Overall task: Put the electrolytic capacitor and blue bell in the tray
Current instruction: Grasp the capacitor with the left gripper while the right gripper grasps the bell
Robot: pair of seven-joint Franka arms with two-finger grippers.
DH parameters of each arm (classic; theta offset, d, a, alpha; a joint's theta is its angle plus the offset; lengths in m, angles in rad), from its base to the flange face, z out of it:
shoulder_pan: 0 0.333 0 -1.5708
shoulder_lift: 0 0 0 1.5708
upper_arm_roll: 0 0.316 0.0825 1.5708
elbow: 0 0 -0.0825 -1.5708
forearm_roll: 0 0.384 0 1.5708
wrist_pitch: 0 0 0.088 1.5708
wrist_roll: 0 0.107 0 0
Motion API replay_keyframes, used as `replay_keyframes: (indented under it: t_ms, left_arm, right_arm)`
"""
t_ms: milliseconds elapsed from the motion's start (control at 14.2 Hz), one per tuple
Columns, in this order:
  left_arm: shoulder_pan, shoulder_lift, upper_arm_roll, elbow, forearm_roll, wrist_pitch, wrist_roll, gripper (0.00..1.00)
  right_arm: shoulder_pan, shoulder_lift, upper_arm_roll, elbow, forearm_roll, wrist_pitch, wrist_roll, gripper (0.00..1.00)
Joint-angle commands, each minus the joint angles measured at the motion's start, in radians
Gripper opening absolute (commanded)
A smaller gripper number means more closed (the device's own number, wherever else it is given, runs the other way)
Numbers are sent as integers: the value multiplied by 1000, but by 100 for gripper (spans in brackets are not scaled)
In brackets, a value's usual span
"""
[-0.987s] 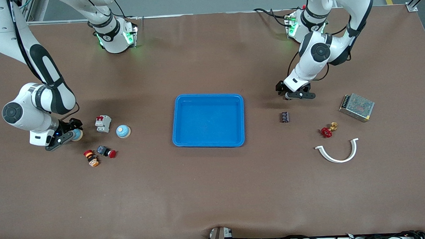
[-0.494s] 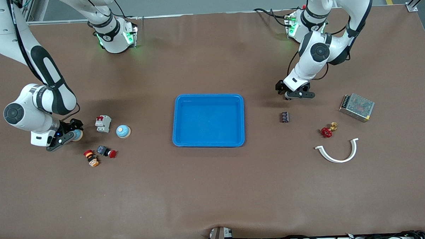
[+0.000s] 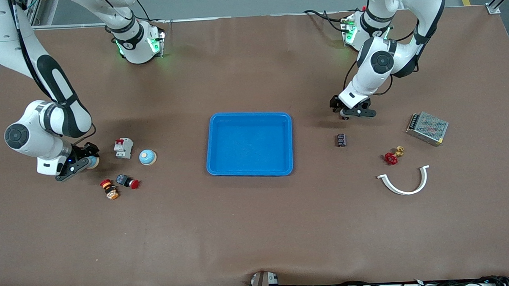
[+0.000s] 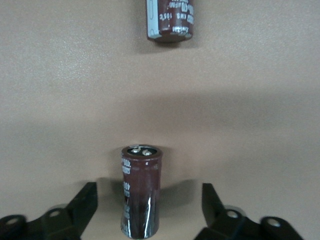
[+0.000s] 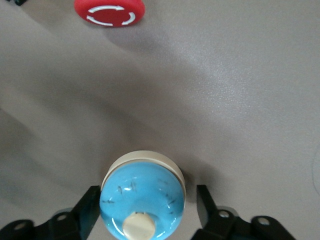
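Note:
The blue tray [image 3: 249,143] lies at the table's middle. My right gripper [image 3: 85,162] [image 5: 148,190] is low at the right arm's end, open around a blue bell [image 3: 93,161] [image 5: 142,197] with a cream knob. One finger [image 5: 90,207] sits against the bell's rim and the other stands just off it. My left gripper [image 3: 351,113] [image 4: 148,186] is open around a dark electrolytic capacitor [image 4: 141,190] lying on its side, with wide gaps on both sides. The front view hides that capacitor under the hand. A second capacitor [image 3: 341,140] [image 4: 170,20] lies on its side nearer the front camera.
A second blue bell [image 3: 147,157], a white breaker [image 3: 123,147], a red push button [image 3: 128,181] [image 5: 110,11] and an orange one [image 3: 109,189] lie near the right gripper. A metal power supply [image 3: 427,128], a red valve [image 3: 392,156] and a white curved strip [image 3: 404,182] lie at the left arm's end.
Both arms have shifted only slightly. The bells, the capacitors and the tray stand where they were.

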Motion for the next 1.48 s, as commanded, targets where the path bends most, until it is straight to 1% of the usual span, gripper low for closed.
replay_keyframes:
  t_ms: [0,71,212,282,353,494,564,705,846,987,1058,1199,1269,1410]
  left_arm:
    - [5,-5,-3,-13,25,20,-16,0]
    - [5,-5,-3,-13,23,20,-16,0]
    - [5,-5,-2,-13,25,20,-16,0]
    - [3,-5,-2,-13,25,20,-16,0]
    - [3,-5,-2,-13,25,20,-16,0]
    - [11,-7,0,-10,49,17,-15,0]
    - [28,-10,0,-10,52,11,-16,0]
    - [87,-27,-2,-5,56,8,-19,0]
    - [123,-33,-3,7,54,-10,-65,0]
    - [140,-38,-2,16,56,-19,-139,0]
    - [140,-39,-3,18,56,-21,-180,0]
    - [138,-41,-3,27,56,-21,-322,0]
    - [135,-42,-6,30,56,-21,-401,0]
    - [131,-56,-12,41,56,-36,-501,0]
  right_arm:
    - [-11,16,11,18,-3,1,-11,63]
    - [-11,16,11,18,-3,1,-11,55]
    - [-5,15,11,25,-1,-7,-8,53]
    - [-3,13,11,47,3,-22,-3,53]
    - [-3,9,13,67,5,-65,-3,53]
    - [0,1,19,162,8,-225,-2,53]
    - [0,-1,31,234,8,-329,3,53]
    - [27,-2,36,412,8,-558,26,53]
    - [87,-5,34,556,5,-738,140,53]
    - [170,-25,34,644,4,-870,312,53]
    - [216,-37,34,663,4,-905,406,53]
    - [313,-66,37,664,10,-947,603,54]
    - [359,-76,40,664,31,-967,700,54]
    - [423,-80,42,664,124,-985,860,54]
